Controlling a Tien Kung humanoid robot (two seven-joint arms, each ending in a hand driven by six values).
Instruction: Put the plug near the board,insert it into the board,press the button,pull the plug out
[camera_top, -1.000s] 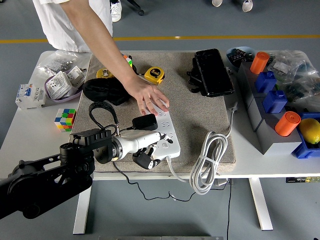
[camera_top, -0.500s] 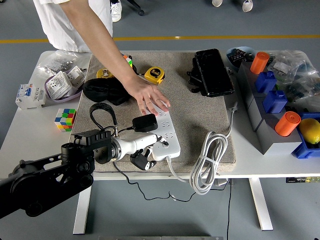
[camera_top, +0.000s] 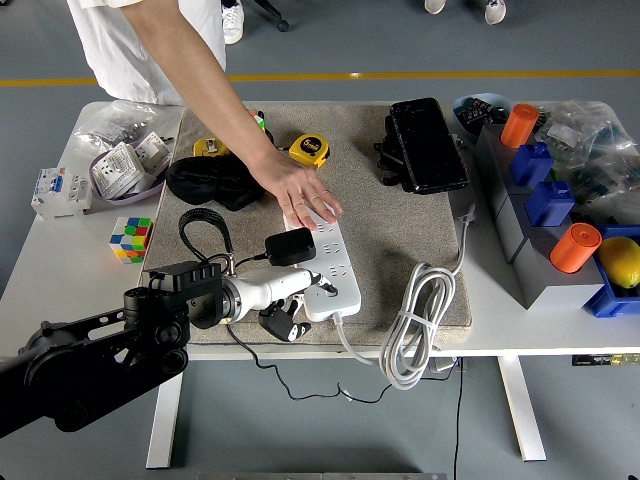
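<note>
We note the left hand (camera_top: 290, 290) has drawn slightly back toward the near edge since the earlier frame, fingers resting against the near end of the board (camera_top: 322, 256); we cannot tell whether they hold anything, and the dark piece beneath them is unclear. The plug (camera_top: 290, 245) sits just beyond the hand, on the board's left side, much as before. Past it a person's hand (camera_top: 305, 198) presses the board's far end, with a black pouch (camera_top: 213, 181) and yellow tapes (camera_top: 309, 150) farther off, and the white cable (camera_top: 412, 325) coiled to the right.
</note>
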